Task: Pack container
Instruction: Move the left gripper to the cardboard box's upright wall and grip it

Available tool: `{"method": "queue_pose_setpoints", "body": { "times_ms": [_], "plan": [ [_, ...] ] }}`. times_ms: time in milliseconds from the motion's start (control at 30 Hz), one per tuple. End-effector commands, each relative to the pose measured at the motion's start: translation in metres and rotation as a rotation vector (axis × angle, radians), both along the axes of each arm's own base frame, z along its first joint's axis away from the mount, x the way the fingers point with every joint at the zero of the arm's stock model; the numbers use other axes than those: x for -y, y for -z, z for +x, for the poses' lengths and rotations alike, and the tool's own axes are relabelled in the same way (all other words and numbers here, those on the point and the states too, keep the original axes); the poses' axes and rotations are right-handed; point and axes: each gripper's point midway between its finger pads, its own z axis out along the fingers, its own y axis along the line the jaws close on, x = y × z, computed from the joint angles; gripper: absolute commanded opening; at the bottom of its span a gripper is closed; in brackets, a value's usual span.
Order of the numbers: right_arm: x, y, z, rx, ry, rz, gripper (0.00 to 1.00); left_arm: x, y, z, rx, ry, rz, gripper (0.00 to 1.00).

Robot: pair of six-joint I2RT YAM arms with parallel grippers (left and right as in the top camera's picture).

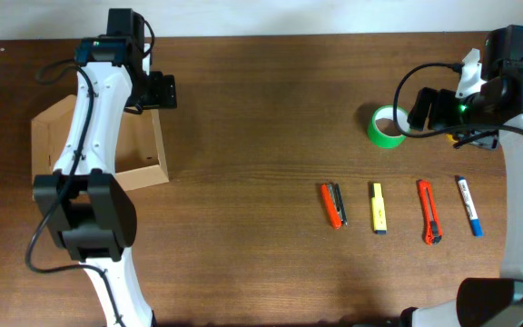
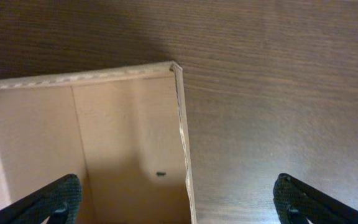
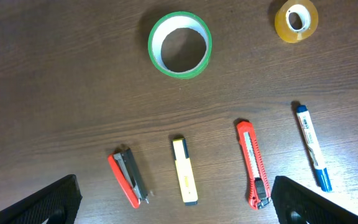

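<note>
Fingers (image 2: 48,200) of the left gripper (image 2: 179,211) stand wide apart and empty, one over the inside of the open container (image 2: 123,124), the other over the table (image 2: 278,74). In the overhead view the container (image 1: 160,145) sits at the left of the frame. The right gripper (image 3: 179,211) is spread wide too, holding nothing. Just beyond it lies a row: stapler (image 3: 128,176), highlighter (image 3: 184,180), box cutter (image 3: 252,165), marker (image 3: 311,147). Farther off lie a green tape roll (image 3: 153,45) and a small yellowish roll (image 3: 281,22).

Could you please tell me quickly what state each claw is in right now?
Left claw: open, holding nothing, above the container wall.
Right claw: open, holding nothing.
</note>
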Motion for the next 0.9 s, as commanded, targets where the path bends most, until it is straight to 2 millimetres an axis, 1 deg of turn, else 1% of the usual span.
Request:
{"method": "queue_pose_setpoints", "body": {
  "times_ms": [0, 33, 67, 133, 167, 200, 233, 300, 333, 367, 400, 500, 567, 600, 633, 667, 800, 867],
  "plan": [
    [0.004, -0.005, 0.001, 0.013, 0.012, -0.017, 0.99, 0.004, 0.018, 0.005, -0.026, -0.036, -0.05, 0.97],
    [0.004, -0.004, 0.001, 0.013, 0.012, -0.017, 0.99, 0.009, 0.026, 0.005, -0.042, -0.04, -0.084, 0.95],
    [0.004, -0.005, 0.001, 0.013, 0.012, -0.017, 0.99, 0.01, 0.032, 0.005, -0.053, -0.052, -0.089, 0.95],
    [0.004, -0.005, 0.002, 0.015, 0.012, -0.017, 0.99, 0.014, 0.039, 0.006, -0.064, -0.047, -0.112, 0.95],
    [0.004, -0.005, 0.002, 0.016, 0.012, -0.018, 0.99, 0.017, 0.044, 0.006, -0.075, -0.048, -0.128, 0.91],
    [0.004, -0.005, 0.002, 0.016, 0.012, -0.019, 0.99, 0.021, 0.049, 0.005, -0.088, -0.059, -0.153, 0.85],
    [0.005, -0.005, 0.002, 0.016, 0.014, -0.023, 0.99, 0.024, 0.056, 0.004, -0.103, -0.062, -0.173, 0.8],
    [0.006, -0.005, 0.003, 0.018, 0.015, -0.025, 0.99, 0.025, 0.065, 0.002, -0.123, -0.075, -0.176, 0.79],
    [0.006, -0.005, 0.003, 0.018, 0.015, -0.024, 0.99, 0.026, 0.067, 0.002, -0.128, -0.075, -0.175, 0.77],
    [0.006, -0.005, 0.003, 0.019, 0.015, -0.024, 0.99, 0.025, 0.067, 0.002, -0.128, -0.075, -0.175, 0.72],
    [0.006, -0.005, 0.003, 0.02, 0.015, -0.025, 0.99, 0.025, 0.068, 0.003, -0.126, -0.075, -0.175, 0.59],
    [0.006, -0.006, 0.005, 0.029, 0.015, -0.026, 0.99, 0.025, 0.07, 0.003, -0.129, -0.087, -0.177, 0.32],
    [0.006, -0.006, 0.006, 0.032, 0.015, -0.027, 0.99, 0.025, 0.072, 0.002, -0.136, -0.094, -0.178, 0.2],
    [0.006, -0.007, 0.006, 0.034, 0.015, -0.027, 0.99, 0.025, 0.073, 0.002, -0.138, -0.096, -0.178, 0.1],
    [0.006, -0.007, 0.007, 0.036, 0.015, -0.027, 0.99, 0.024, 0.073, 0.002, -0.137, -0.096, -0.174, 0.05],
    [0.006, -0.007, 0.007, 0.036, 0.015, -0.027, 0.99, 0.023, 0.073, 0.002, -0.137, -0.098, -0.166, 0.02],
    [0.006, -0.007, 0.007, 0.036, 0.015, -0.028, 0.99, 0.024, 0.072, 0.002, -0.139, -0.089, -0.162, 0.02],
    [0.006, -0.007, 0.007, 0.036, 0.015, -0.027, 0.99, 0.024, 0.072, -0.003, -0.156, -0.034, -0.152, 0.02]
  ]
}}
